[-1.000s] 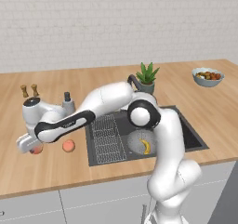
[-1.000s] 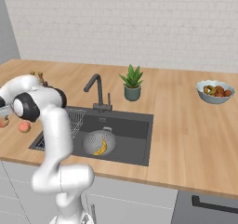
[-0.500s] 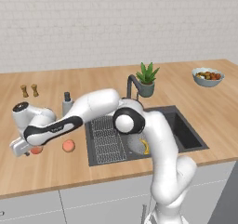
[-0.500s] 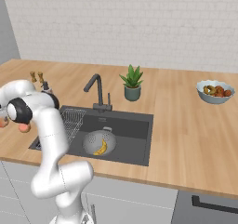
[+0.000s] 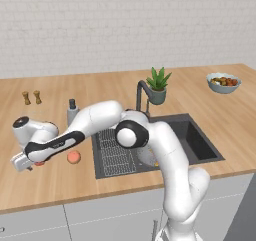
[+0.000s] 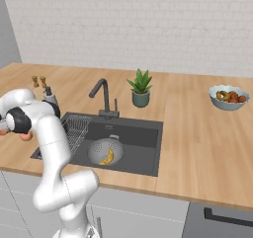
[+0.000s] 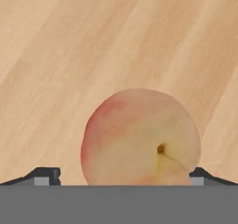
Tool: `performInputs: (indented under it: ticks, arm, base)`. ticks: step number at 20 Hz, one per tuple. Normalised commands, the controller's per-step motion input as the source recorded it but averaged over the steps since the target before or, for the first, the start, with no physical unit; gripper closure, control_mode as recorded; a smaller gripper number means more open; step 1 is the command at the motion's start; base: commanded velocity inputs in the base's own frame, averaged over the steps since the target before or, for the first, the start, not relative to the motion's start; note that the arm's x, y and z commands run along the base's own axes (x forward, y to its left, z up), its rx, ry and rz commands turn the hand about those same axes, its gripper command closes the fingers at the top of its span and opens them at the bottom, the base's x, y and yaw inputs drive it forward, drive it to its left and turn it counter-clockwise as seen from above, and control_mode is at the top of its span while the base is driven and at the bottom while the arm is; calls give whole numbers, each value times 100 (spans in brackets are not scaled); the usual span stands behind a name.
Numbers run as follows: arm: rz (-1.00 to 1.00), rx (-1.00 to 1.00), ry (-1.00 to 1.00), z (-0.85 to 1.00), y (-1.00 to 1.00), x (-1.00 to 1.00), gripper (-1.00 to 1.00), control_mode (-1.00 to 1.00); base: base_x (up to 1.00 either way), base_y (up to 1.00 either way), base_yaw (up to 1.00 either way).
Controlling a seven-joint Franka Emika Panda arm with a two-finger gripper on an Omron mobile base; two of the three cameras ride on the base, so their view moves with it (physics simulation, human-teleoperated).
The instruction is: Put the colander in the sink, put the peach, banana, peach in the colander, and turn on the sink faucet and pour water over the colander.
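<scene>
We see the banana [image 6: 106,157] in the colander [image 6: 105,150], inside the sink [image 6: 143,148]. Left of it, two peaches [image 5: 73,157] lie on the counter [image 5: 55,185]; the faucet [image 6: 101,96] stands behind.

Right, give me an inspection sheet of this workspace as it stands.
Surface: wooden counter, dark sink set into it.
Job's things: colander sits in the sink with the banana inside; one peach lies on the counter between the fingertips; a second peach lies on the counter left of the sink; faucet shows no water.
Clutter: wire rack in the sink's left part, soap dispenser, two small shakers, potted plant, bowl of fruit.
Grippers: gripper open, straddling the first peach, not closed on it.
Cables: nothing seen.
Surroundings: white brick wall, grey cabinet fronts below.
</scene>
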Motion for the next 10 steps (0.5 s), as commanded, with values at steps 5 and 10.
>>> performInputs:
  ticks: [5,10]
  arm:
    - [-10,0,-5,-13,-5,32,-100,-100]
    - [-10,0,-1,-17,-1,7,100,-100]
  base:
    - [0,0,0]
    - [0,0,0]
